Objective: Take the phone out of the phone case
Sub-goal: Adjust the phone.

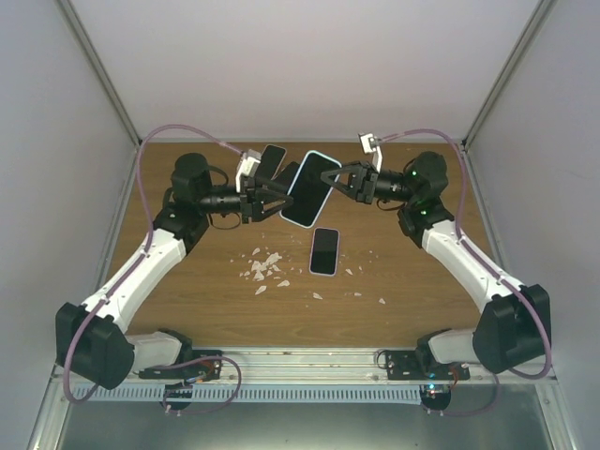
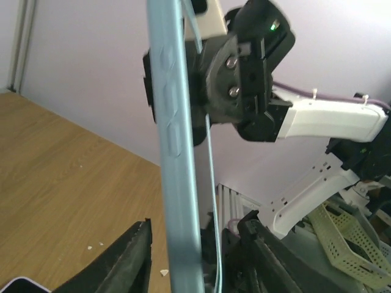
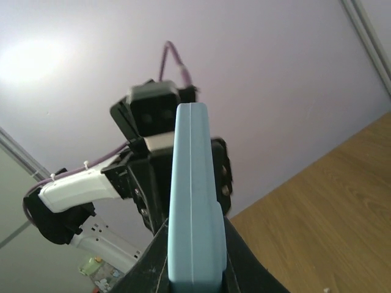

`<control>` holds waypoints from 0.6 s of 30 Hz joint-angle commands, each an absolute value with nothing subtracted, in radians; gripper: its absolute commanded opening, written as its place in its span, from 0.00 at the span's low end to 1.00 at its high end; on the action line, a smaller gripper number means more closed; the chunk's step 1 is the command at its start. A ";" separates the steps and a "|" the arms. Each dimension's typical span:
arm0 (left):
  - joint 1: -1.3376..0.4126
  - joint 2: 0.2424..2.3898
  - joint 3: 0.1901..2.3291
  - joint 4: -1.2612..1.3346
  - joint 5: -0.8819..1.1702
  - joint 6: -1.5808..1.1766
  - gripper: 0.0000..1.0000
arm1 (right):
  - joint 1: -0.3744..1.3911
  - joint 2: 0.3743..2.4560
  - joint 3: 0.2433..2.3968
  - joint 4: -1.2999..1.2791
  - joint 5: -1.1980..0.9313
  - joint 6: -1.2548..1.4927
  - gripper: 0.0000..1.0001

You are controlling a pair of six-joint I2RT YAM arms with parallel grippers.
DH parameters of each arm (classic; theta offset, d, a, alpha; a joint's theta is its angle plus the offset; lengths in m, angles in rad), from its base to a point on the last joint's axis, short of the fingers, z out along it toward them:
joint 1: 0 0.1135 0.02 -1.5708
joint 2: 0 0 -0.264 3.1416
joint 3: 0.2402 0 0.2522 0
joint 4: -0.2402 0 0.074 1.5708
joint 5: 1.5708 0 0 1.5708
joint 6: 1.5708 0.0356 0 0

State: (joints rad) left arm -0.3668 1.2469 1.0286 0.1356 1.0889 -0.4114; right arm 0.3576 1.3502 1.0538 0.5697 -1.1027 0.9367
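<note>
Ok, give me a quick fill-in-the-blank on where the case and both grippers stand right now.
1. The phone case held up between the arms is light ____.
2. The right gripper is clamped on its edge, while the left gripper has its jaws ____.
3. Below the case in the top view, another phone lies flat on the wooden ____.
Missing words: blue; open; table.

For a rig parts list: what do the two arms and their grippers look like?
The left arm and right arm match: white link shells, black joint housings, a purple cable looped along each. The left gripper and right gripper are black, two-fingered. Green lights dot the right arm.
</note>
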 commanded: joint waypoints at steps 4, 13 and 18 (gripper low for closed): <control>-0.317 1.213 1.071 0.049 1.144 -0.245 0.48 | 0.286 1.287 1.001 0.669 -1.122 1.043 0.00; -0.296 1.170 0.977 0.010 1.142 -0.247 0.43 | 0.270 1.286 0.977 0.727 -1.120 1.107 0.00; -0.311 1.183 0.977 -0.069 1.163 -0.217 0.38 | 0.270 1.278 0.963 0.747 -1.128 1.109 0.00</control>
State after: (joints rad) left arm -0.2993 1.1820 0.9813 -0.0189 1.1320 -0.2581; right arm 0.2783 1.3094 0.9718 0.6643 -1.1282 1.0828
